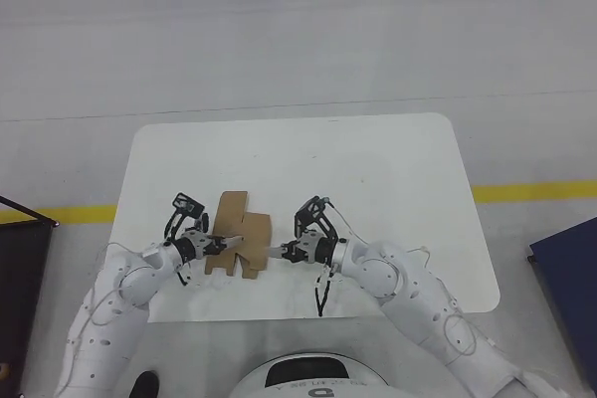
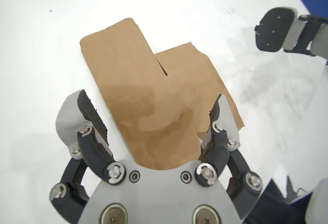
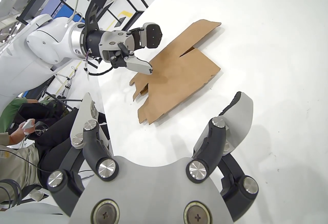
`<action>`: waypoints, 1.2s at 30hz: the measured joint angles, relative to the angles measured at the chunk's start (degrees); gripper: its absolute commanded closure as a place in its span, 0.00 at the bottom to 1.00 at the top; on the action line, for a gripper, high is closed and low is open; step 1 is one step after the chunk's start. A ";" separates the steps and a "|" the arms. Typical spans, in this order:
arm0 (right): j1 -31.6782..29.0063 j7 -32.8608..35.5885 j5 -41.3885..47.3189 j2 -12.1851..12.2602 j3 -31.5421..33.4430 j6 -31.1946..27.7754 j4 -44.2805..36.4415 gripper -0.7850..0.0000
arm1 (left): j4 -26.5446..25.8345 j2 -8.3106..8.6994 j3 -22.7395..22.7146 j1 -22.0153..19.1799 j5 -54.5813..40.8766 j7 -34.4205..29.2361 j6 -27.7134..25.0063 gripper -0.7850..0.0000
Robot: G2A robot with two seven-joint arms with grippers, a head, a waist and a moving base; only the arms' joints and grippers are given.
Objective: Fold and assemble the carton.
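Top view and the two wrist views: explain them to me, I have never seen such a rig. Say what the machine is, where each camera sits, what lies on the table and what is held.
This is a two-armed robot, and each arm ends in a gripper. The top view looks down from above the arms. Each wrist view looks along one arm's own gripper. On the white table lies a flat brown carton. The left gripper is open over the carton's edge, and one of its fingers appears to touch it. The right gripper is open beside the carton. Nothing is held.
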 measured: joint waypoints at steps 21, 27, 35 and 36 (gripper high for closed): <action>2.28 1.71 2.85 -1.18 -2.61 5.62 2.22 0.00 | 6.26 0.16 4.94 -4.99 -11.09 -4.02 -3.49 0.00; 1.09 5.10 7.55 -0.88 -0.90 7.93 1.64 0.00 | 6.97 0.01 7.11 -6.17 -11.70 -3.45 -3.72 0.00; -1.89 8.03 12.20 -0.06 2.01 8.58 0.13 0.00 | 7.52 0.11 8.45 -6.92 -11.53 -2.48 -3.81 0.00; -2.16 9.06 13.43 0.04 2.29 8.29 -0.01 0.00 | 7.60 0.13 8.66 -6.99 -11.69 -2.43 -3.98 0.00</action>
